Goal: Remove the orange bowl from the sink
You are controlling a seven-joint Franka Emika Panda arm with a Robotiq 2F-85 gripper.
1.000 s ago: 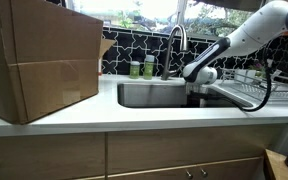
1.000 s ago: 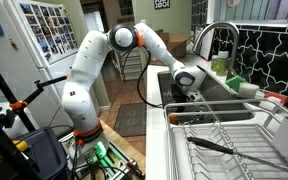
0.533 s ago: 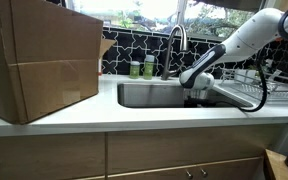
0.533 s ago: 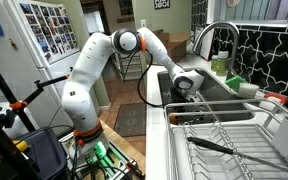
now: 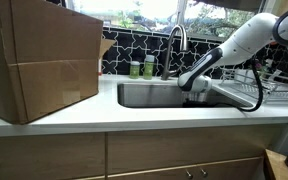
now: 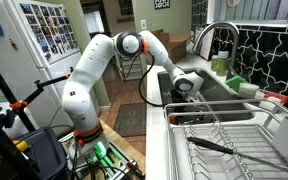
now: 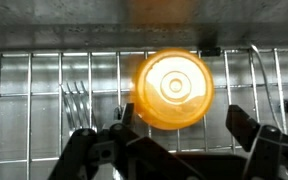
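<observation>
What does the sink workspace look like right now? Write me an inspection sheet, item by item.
Surface: white countertop around the steel sink; wire grid on its bottom.
Job's things: orange bowl on the grid, inside the sink.
Clutter: fork near the bowl; cardboard box; green bottles; dish rack.
Gripper: gripper open over the bowl, one finger on each side.
Cables: black cable along the arm.
Surroundings: faucet, dark tiled backsplash, cabinets below.
</observation>
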